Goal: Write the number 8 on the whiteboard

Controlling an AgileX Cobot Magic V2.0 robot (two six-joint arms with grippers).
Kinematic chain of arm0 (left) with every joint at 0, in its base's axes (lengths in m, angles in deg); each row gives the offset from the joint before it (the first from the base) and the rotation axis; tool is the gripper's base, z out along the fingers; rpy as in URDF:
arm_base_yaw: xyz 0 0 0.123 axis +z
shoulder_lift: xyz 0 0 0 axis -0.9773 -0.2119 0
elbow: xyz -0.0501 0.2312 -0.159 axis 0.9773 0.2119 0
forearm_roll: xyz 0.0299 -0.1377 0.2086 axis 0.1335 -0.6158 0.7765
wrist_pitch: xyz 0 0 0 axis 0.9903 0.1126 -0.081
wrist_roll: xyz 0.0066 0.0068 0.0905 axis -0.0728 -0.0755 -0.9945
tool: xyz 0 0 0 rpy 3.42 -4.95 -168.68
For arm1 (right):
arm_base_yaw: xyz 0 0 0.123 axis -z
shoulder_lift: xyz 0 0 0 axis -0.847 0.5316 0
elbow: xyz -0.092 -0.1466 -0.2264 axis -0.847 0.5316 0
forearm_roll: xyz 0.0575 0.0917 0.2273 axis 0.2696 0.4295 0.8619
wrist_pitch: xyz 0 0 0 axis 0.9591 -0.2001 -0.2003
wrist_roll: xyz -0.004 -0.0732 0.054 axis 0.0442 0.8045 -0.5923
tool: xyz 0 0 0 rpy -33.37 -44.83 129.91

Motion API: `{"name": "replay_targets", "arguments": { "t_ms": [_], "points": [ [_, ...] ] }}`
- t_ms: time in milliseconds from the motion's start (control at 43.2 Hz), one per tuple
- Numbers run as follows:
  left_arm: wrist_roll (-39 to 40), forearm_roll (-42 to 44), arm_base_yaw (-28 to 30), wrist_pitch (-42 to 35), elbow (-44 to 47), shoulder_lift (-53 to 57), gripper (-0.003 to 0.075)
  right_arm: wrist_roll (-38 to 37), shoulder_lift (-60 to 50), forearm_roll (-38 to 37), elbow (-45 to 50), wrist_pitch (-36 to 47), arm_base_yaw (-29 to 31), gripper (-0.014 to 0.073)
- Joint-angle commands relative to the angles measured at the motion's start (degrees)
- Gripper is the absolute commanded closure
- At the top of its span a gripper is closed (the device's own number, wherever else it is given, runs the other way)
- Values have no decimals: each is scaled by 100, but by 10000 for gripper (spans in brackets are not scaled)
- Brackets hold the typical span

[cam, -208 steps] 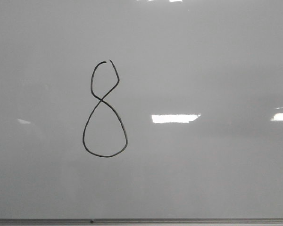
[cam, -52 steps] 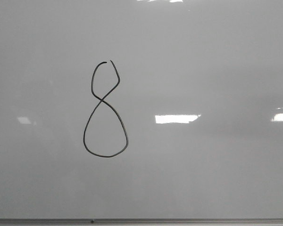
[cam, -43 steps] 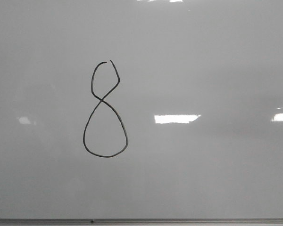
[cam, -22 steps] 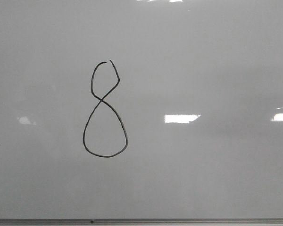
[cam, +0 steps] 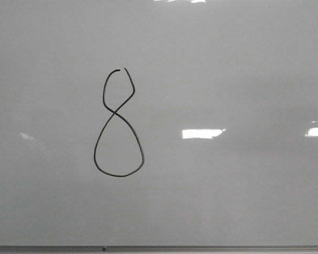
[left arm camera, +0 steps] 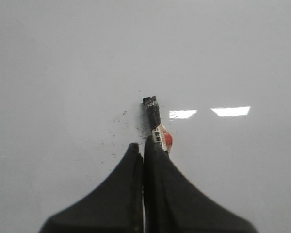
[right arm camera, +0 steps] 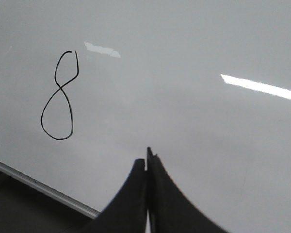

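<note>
Front cam faces the whiteboard [cam: 244, 63] square-on, the number 8 [cam: 118, 123] left of centre and the grey edge strip [cam: 201, 248] along the near side. Right wrist cam looks obliquely over its closed fingers [right arm camera: 157, 194], sharing the 8 [right arm camera: 59, 97] w/ front view. Left wrist cam sits closer, on mostly blank board [left arm camera: 63, 58] with a black marker at the fingertips.
</note>
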Motion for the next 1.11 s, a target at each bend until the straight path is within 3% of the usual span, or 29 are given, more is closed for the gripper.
{"name": "replay_targets", "arguments": {
  "t_ms": [0, 231, 370, 1088],
  "points": [
    [-83, -103, 224, -443, 259, 559, 739, 5, 41, 62, -143, 464, 35, 662],
    [-73, -51, 406, -679, 1140, 956, 739, 5, 48, 62, -143, 457, 35, 662],
    [-73, -51, 406, -1327, 1598, 965, 739, 5, 48, 62, -143, 457, 35, 662],
    [-73, -51, 406, -1152, 1574, 955, 739, 5, 48, 62, -143, 458, 35, 662]
  ]
}}
